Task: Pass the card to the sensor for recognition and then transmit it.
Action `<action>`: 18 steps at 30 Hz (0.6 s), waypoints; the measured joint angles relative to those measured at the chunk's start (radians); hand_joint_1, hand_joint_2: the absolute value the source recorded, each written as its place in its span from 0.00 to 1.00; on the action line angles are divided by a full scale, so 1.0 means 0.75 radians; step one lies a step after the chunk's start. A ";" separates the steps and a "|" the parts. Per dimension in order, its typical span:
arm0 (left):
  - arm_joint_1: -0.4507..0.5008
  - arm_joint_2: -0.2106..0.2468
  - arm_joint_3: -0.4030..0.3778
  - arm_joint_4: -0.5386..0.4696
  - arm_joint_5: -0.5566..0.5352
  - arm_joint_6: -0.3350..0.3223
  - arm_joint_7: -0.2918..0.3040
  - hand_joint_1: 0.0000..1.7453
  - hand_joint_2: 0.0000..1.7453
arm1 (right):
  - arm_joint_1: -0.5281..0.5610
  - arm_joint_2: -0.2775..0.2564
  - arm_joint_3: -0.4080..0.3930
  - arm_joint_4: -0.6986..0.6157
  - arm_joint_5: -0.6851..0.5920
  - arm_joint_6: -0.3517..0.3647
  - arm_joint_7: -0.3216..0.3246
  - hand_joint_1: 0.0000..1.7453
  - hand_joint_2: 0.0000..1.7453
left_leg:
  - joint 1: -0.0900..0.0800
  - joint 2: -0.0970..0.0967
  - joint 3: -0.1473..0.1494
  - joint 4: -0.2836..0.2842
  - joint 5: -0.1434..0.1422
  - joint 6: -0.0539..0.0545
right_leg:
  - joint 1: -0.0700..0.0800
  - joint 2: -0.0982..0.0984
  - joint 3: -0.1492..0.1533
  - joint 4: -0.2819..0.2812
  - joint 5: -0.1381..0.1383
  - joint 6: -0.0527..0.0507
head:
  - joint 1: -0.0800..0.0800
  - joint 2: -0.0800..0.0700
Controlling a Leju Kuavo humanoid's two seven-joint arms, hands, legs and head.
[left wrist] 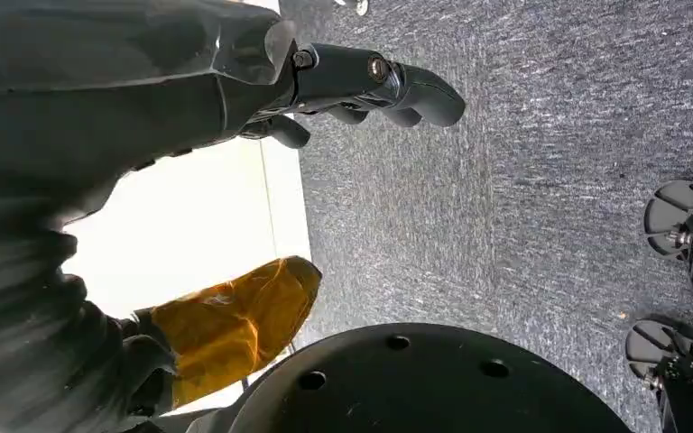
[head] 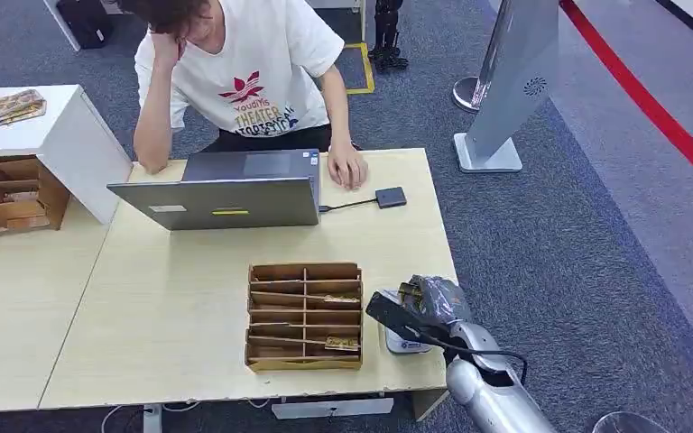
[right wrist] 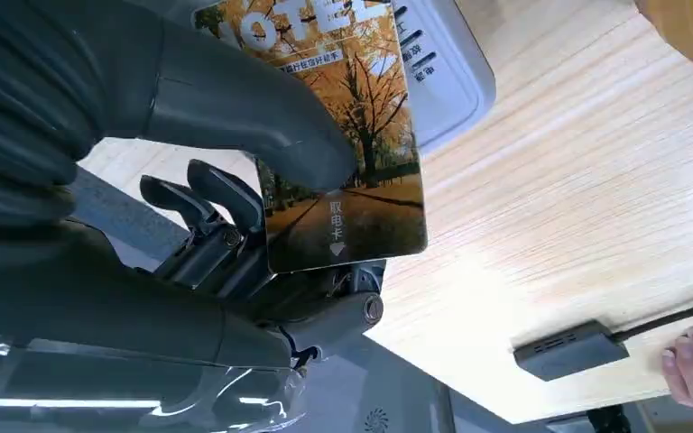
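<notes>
A hotel card (right wrist: 352, 135) printed with autumn trees is pinched between the thumb and fingers of my right hand (right wrist: 235, 225). It is held flat just over the white sensor (right wrist: 447, 63), partly covering it. In the head view my right hand (head: 424, 302) hovers above the sensor (head: 403, 343) near the table's front right corner, and a sliver of the card (head: 408, 290) shows at the fingers. My left hand (left wrist: 361, 86) hangs beside the table edge over the carpet, holding nothing, fingers loosely apart.
A wooden card organizer (head: 305, 316) with several slots sits just left of the sensor. Across the table (head: 171, 298) a person (head: 253, 72) sits behind a laptop (head: 226, 198), one hand (head: 347, 167) by a dark adapter (head: 391, 197). A grey stand (head: 514, 81) rises at the right.
</notes>
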 joint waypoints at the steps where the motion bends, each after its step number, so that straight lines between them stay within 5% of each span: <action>1: 0.000 0.000 0.000 0.000 0.000 0.000 0.000 0.00 1.00 | 0.000 0.000 0.000 0.001 0.000 0.000 0.000 1.00 1.00 | 0.000 0.000 0.000 0.000 0.000 0.000 | 0.000 0.000 0.000 0.000 0.000 0.000 | 0.000 0.000; 18: 0.000 0.000 -0.008 0.000 -0.001 -0.010 0.000 0.00 1.00 | -0.001 0.000 -0.001 0.001 0.001 0.004 0.000 1.00 1.00 | 0.000 0.000 0.000 0.000 0.000 0.000 | 0.000 0.000 0.000 0.000 0.000 0.000 | 0.000 0.000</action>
